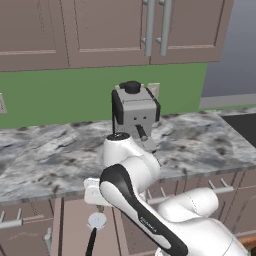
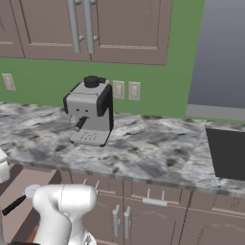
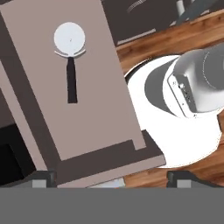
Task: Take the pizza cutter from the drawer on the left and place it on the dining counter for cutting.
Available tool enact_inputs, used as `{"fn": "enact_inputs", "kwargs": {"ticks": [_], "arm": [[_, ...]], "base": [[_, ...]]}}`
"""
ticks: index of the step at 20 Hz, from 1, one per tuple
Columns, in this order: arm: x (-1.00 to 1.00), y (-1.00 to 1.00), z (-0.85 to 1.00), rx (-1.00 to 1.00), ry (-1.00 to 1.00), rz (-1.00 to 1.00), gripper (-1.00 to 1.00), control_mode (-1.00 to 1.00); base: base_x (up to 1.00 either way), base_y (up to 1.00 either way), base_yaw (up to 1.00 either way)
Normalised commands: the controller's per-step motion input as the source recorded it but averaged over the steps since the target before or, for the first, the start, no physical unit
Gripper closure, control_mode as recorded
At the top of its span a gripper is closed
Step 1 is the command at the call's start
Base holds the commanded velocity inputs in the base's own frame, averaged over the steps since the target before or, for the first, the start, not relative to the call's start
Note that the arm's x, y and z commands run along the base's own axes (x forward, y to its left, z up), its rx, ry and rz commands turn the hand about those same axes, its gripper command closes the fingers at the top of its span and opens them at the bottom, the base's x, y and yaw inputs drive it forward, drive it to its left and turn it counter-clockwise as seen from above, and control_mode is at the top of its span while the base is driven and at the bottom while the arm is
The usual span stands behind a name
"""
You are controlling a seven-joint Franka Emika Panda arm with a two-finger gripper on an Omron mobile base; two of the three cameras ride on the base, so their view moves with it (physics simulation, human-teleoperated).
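Now the pizza cutter [image 3: 70, 57] lies in the open drawer [image 3: 100, 109]; gripper [image 3: 111, 178] spread open above, empty; should be centred over the dark handle before descent.

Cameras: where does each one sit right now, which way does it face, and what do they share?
Left base view: behind the arm's left, facing the coffee machine on the marbled counter; white arm at lower right.
Right base view: behind its right, same counter; arm at lower left.
Hand view: looks down into the open drawer at the pizza cutter; gripper fingertips at bottom.
Shared: the pizza cutter.
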Motion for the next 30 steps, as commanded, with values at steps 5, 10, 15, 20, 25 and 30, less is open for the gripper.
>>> {"fn": "enact_inputs", "kwargs": {"ticks": [5,10,15,20,25,30], "arm": [[0.19,0.02,-0.45,0.0,0.0,0.0,-1.0,-1.0],[0.26,0.24,-0.55,-0.03,0.0,0.04,-1.0,-1.0],[0.33,0.22,-0.47,0.0,0.0,0.06,-1.0,-1.0],[0.38,0.12,-0.32,0.0,0.0,0.05,-1.0,-1.0],[0.35,0.2,-0.43,0.0,0.0,0.05,-1.0,-1.0],[0.29,0.27,-0.51,0.0,0.0,0.04,-1.0,-1.0]], "base": [[0.0,0.0,0.0],[0.0,0.0,0.0],[0.0,0.0,0.0],[0.0,0.0,0.0],[0.0,0.0,0.0],[0.0,0.0,0.0]]}}
